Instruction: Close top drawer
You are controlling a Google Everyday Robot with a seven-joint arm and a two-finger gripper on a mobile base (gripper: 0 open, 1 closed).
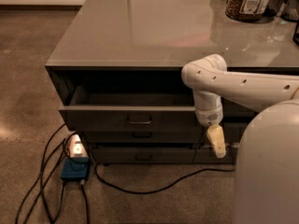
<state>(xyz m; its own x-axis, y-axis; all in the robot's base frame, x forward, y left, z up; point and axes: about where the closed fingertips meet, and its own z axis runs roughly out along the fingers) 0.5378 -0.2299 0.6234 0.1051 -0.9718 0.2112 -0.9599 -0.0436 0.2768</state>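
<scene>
The one camera is looking down at a slant from fairly near, facing the front of the table and its top drawer. The gripper is hanging right of centre, by the drawer front's right end.

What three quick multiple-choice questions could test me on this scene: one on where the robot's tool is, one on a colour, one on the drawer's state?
1. Where is the tool?
A. On the countertop.
B. Hanging down by the right end of the top drawer front.
C. Down beside the floor box.

2. What colour is the box on the floor among the cables?
A. Blue.
B. Red.
C. Green.

3. How is the top drawer?
A. Fully shut.
B. Partly pulled out.
C. Lying on the floor.

Answers:
1 B, it hangs below the white arm beside that end.
2 A, its casing is blue.
3 B, its inside shows behind the front.
</scene>
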